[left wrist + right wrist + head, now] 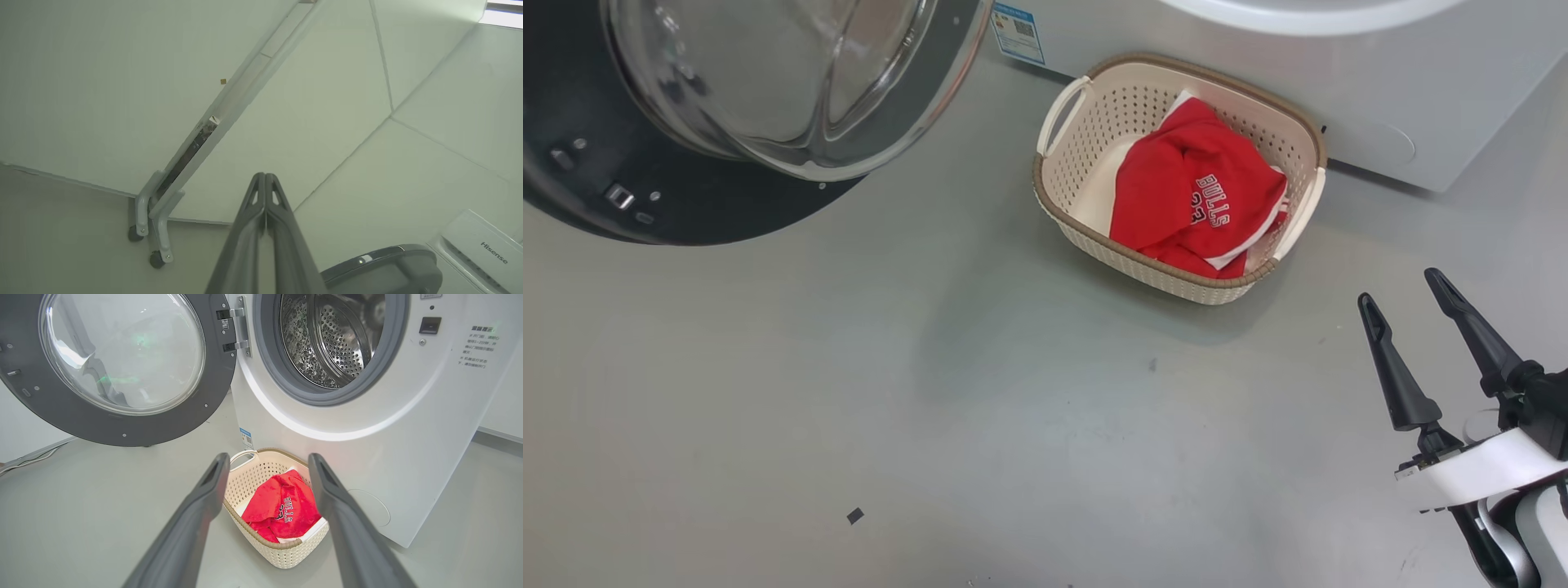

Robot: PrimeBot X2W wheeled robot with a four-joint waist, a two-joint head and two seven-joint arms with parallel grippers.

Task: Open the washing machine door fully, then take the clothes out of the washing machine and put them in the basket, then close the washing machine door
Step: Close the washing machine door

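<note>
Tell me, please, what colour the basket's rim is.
The basket's rim is brown, woven-look; the head view shows it best.

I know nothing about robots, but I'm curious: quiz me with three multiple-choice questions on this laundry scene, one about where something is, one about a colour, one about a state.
1. Where are the red clothes?
A. Inside the machine
B. In the basket
C. Spread on the floor

2. What colour is the basket's rim?
A. Brown
B. Blue
C. Black

3. How does the washing machine door stand?
A. Shut
B. Open
C. Taken off and lying flat on the floor

Answers:
1 B: the red heap lies within the basket's walls.
2 A: a brown woven-look band runs round its top edge.
3 B: it is swung wide on its hinge, leaving the steel drum in plain sight.
</note>
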